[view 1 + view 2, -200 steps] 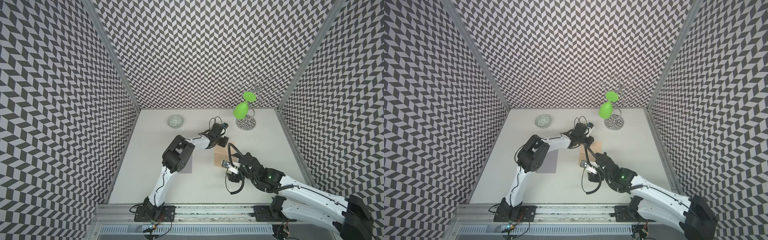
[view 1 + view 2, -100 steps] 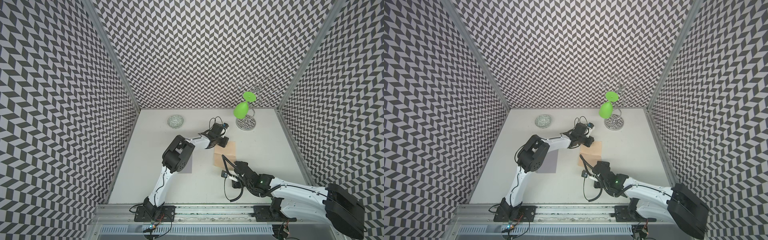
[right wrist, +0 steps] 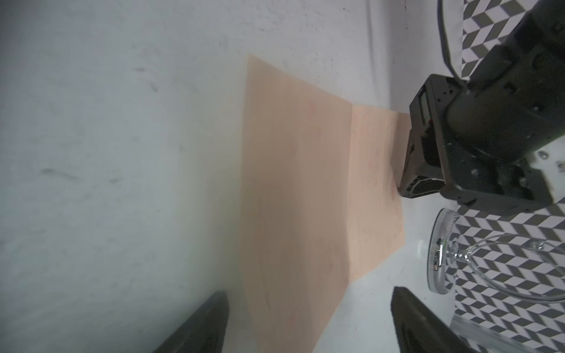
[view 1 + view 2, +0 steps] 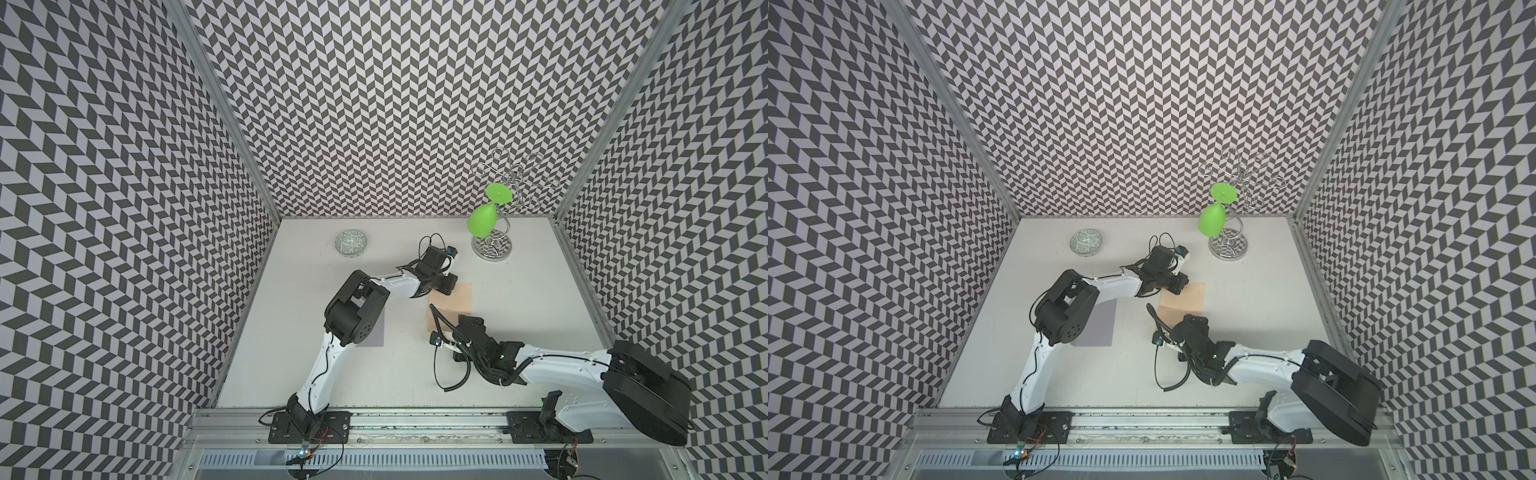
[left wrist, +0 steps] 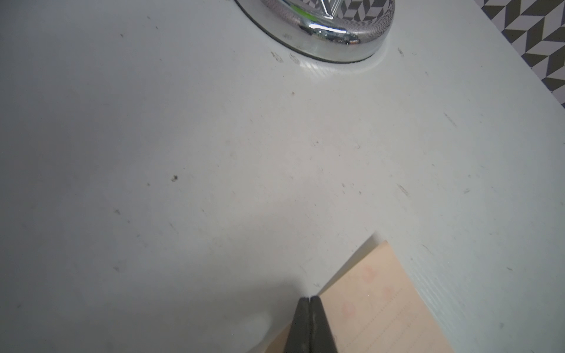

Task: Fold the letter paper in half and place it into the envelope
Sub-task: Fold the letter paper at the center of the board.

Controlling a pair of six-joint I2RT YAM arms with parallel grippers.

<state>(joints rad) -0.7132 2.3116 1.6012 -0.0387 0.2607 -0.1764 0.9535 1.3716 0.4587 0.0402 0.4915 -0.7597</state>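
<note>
My left fingers [image 5: 302, 324] are shut tight on each other with nothing between them. Their tip is set down at a far corner of the letter paper [image 5: 376, 305]; I judge that pins the sheet so it cannot slide while its other end is worked. My right fingers [image 3: 201, 330] stand wide apart and hold nothing, with the sheet's near end lying between them (a stance for taking that edge, I would guess). The paper lies mid-worktop [image 4: 540, 311], peach side up, not yet folded over. The envelope [image 4: 374, 334] lies flat, well to its left and partly under my left elbow, out of the way until the fold is made.

Only the right wrist view shows the crease, with the near half shaded as if bent up a little. In both top views my right wrist hides those fingers. Only the top views show the envelope. The left wrist view adds faint ruled lines and pink spots on the sheet, and the chrome stand's base [image 5: 321, 36] beyond it.
</note>
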